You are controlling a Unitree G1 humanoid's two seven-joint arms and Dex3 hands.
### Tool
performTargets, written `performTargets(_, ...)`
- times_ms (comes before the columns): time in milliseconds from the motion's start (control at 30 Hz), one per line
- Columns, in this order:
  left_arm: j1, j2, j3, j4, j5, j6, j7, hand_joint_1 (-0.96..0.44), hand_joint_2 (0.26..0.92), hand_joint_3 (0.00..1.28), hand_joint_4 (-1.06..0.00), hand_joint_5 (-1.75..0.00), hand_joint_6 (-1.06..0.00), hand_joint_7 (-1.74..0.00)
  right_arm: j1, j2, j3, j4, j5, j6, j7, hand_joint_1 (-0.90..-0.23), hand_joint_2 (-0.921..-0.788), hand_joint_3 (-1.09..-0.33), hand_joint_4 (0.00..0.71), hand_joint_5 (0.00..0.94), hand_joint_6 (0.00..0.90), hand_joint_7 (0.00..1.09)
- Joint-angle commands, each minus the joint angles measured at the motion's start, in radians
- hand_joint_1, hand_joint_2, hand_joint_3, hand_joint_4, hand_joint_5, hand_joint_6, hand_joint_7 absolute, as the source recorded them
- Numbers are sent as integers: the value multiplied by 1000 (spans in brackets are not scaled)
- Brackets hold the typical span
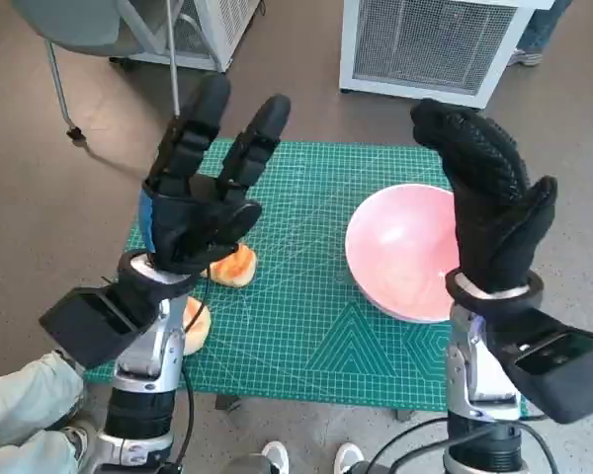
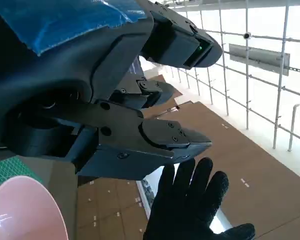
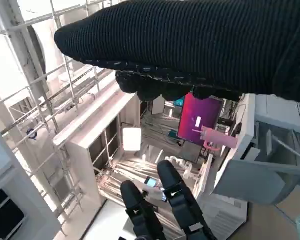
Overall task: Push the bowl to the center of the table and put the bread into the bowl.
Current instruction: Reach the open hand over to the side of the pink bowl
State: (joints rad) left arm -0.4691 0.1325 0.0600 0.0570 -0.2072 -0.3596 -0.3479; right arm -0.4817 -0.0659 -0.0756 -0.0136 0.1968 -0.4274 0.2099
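Note:
A pink bowl (image 1: 400, 252) sits on the right half of the green cutting mat (image 1: 296, 326); its rim also shows in the left wrist view (image 2: 20, 210). One bread piece (image 1: 234, 267) lies on the mat's left part, half hidden behind my left hand. A second bread piece (image 1: 196, 326) lies near the mat's left front edge, behind my left forearm. My left hand (image 1: 203, 188) is raised high above the mat, fingers spread, holding nothing. My right hand (image 1: 489, 202) is raised over the bowl's right side, fingers upright and empty; it shows too in the left wrist view (image 2: 195, 205).
A chair (image 1: 89, 35) stands at the back left and white metal cabinets (image 1: 430, 44) behind the table. A person's knee (image 1: 25, 400) is at the lower left, and shoes (image 1: 306, 459) show at the table's front edge.

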Motion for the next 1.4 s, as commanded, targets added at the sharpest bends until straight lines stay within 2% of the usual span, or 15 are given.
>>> performTargets(33,-5,5,0,3,4,-8,1,12,921,222,-422,0,-509,-1,27,-2,-3,4,0,7,-2,-626,-921,-708,267,0,-1,741)
performTargets(200,-3,5,1,2,5,-10,0,8,921,222,-422,0,-507,0,32,-4,-4,-3,-4,7,-5,-625,-921,-709,266,0,-1,740)
performTargets(333,1,4,-1,-7,7,-8,1,4,921,222,-422,0,-506,0,38,-16,-20,2,10,1,3,-625,-921,-707,270,2,-1,742)
performTargets(433,5,3,-2,-13,6,-7,2,2,921,221,-422,0,-506,0,54,-40,-54,20,35,-18,19,-623,-921,-701,276,5,-1,749)
performTargets(600,10,4,0,-15,4,-10,2,3,921,223,-422,0,-506,0,79,-72,-116,81,48,-76,24,-621,-921,-684,284,9,3,758)
performTargets(667,12,4,1,-10,3,-13,1,5,921,225,-422,0,-506,0,95,-79,-141,106,32,-103,4,-623,-921,-678,284,9,3,758)
performTargets(733,11,4,5,-4,0,-16,0,7,921,226,-422,0,-506,0,104,-84,-166,140,0,-133,-25,-624,-921,-679,284,9,4,754)
performTargets(833,11,5,10,4,-6,-18,-2,10,921,227,-422,0,-507,-1,121,-96,-207,198,-65,-178,-90,-615,-921,-698,285,9,3,746)
performTargets(900,13,4,11,5,-7,-20,-1,11,921,227,-423,-1,-508,-1,132,-105,-227,230,-97,-203,-122,-606,-921,-716,286,9,1,740)
performTargets(1000,17,3,13,5,-8,-22,-1,11,921,228,-424,-1,-509,-2,149,-116,-252,278,-122,-233,-157,-592,-921,-739,286,9,0,729)
performTargets(1133,20,3,18,2,-8,-23,1,11,921,227,-425,-2,-508,-1,168,-126,-275,341,-125,-260,-188,-562,-921,-764,283,7,-1,709)
performTargets(1233,21,3,23,0,-10,-21,4,11,921,227,-427,-2,-507,-1,184,-127,-291,396,-98,-265,-194,-543,-921,-783,280,5,-1,702)
performTargets(1400,22,2,30,2,-12,-23,6,9,921,227,-431,-4,-508,-1,185,-119,-303,499,-74,-282,-196,-533,-921,-800,274,2,-1,692)
